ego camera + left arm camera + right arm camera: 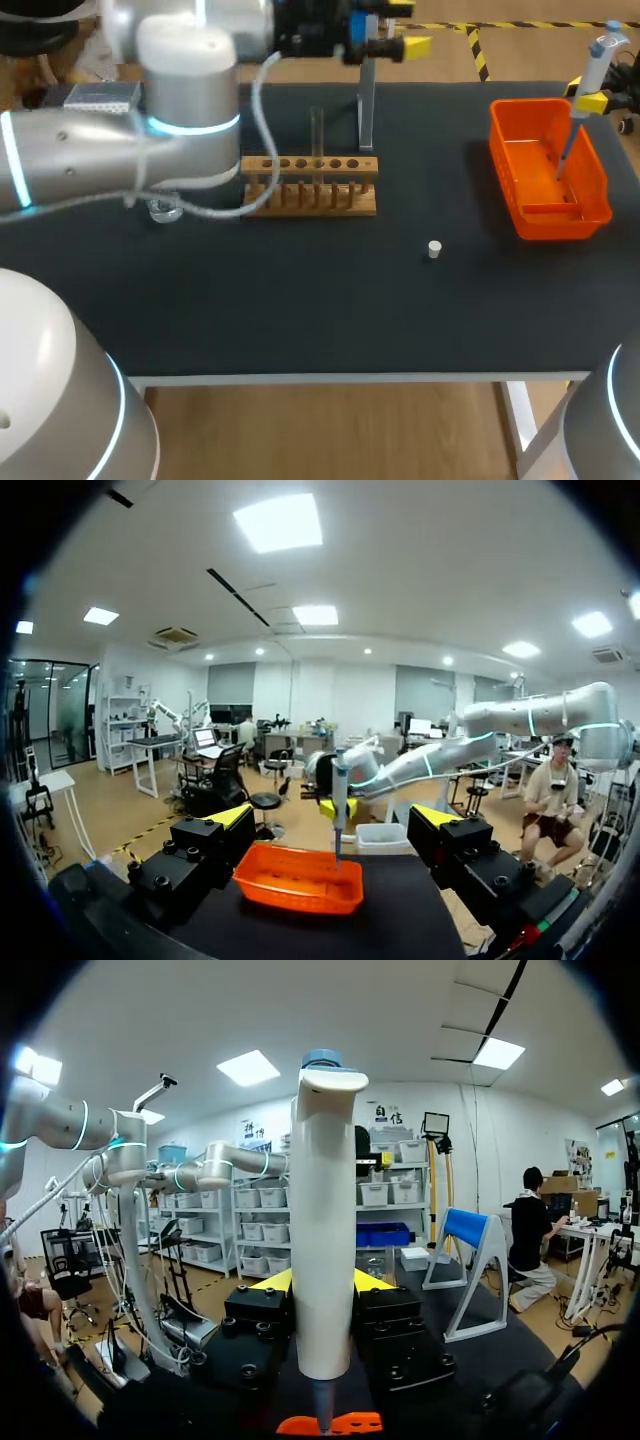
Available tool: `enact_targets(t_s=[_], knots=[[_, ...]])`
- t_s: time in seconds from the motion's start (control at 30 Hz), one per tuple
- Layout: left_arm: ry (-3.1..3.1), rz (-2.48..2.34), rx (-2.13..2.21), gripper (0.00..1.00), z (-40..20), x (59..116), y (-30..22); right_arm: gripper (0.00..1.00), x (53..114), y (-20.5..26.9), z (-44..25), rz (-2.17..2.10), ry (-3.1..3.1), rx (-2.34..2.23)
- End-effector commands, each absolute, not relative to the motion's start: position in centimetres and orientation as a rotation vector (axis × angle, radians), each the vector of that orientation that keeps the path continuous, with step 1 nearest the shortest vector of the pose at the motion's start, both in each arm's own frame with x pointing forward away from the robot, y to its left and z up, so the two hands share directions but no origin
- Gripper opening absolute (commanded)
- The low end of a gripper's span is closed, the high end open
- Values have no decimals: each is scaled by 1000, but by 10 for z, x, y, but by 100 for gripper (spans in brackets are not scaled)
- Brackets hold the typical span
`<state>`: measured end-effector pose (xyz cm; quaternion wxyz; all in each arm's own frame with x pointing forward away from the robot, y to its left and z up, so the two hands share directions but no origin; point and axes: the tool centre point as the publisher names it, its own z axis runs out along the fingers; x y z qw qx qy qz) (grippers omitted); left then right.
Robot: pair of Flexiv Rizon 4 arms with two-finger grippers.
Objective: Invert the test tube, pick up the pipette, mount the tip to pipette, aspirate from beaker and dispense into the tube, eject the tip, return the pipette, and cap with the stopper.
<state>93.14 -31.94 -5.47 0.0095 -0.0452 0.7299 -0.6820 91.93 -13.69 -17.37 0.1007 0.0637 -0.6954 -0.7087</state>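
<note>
Evidently right tool (322, 1282) grips the pipette (322, 1210) over the orange bin (560, 218) for tip ejection; left tool (332, 820) gapes empty.

Head camera overlooks the table (300, 300); both wrist cameras look level, sharing the orange bin (560, 225) (300, 895).

A black worktop (300, 310) fills the head view, with a pale edge along its near side. At about 11 o'clock from its middle stands a wooden rack (310, 187) — a top board with a row of round holes above a row of upright pegs on a base board. Just behind the rack's right end, at roughly 12 o'clock, a grey metal upright (366, 110) rises from the worktop. Well apart, at 2 o'clock near the far right corner, lies an orange bin (560, 222) — rectangular, open-topped, slightly askew. The left wrist view shows this bin (300, 895) on the dark surface.
</note>
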Motion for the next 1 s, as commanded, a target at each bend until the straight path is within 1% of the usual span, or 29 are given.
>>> enact_targets(t_s=[0.03, 0.23, 0.27, 0.3, 1.0], knots=[[2319, -2120, -117, 100, -57, 959, -389, 0, 921, -139, -174, -2092, -2051, 194], [2319, -2120, -117, 100, -57, 959, -389, 0, 921, -139, -174, -2092, -2051, 194], [2319, -2120, -117, 62, -57, 959, -389, 0, 921, -139, -174, -2092, -2051, 194], [2319, -2120, -117, 0, -57, 959, -389, 0, 921, -139, -174, -2092, -2051, 194], [2319, -2120, -117, 0, -57, 959, -389, 0, 921, -139, -174, -2092, -2051, 194]])
